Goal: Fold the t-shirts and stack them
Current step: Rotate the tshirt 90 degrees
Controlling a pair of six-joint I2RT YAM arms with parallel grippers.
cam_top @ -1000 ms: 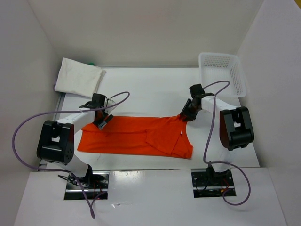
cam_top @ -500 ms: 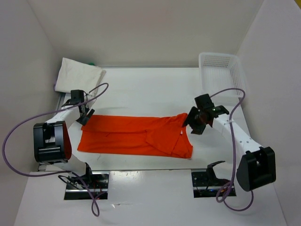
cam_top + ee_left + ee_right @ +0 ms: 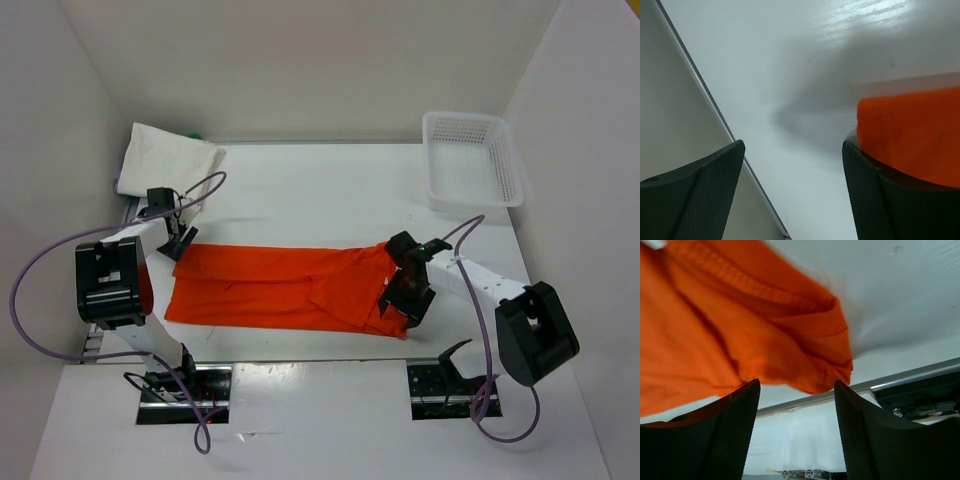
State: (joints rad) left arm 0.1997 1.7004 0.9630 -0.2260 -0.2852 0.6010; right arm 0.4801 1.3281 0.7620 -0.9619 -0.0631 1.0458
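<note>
The orange-red t-shirt [image 3: 290,287] lies flat as a long band across the middle of the table. My left gripper [image 3: 177,244] hangs open at its far left corner. In the left wrist view the orange cloth [image 3: 912,132] shows just past the right finger, with bare table between the fingers of the left gripper [image 3: 792,192]. My right gripper [image 3: 401,303] stands open over the shirt's near right corner. The bunched orange hem [image 3: 832,365] lies just ahead of the right gripper [image 3: 796,425], with nothing pinched. A folded white t-shirt [image 3: 168,164] lies at the back left, a bit of green cloth [image 3: 193,134] behind it.
A white mesh basket [image 3: 500,185] stands at the back right. White walls close in the table at the left, back and right. The metal front rail [image 3: 900,377] runs close under my right gripper.
My right gripper has opened and moved from the shirt's far right corner to its near right corner. My left gripper has moved left off the shirt to its far left corner.
</note>
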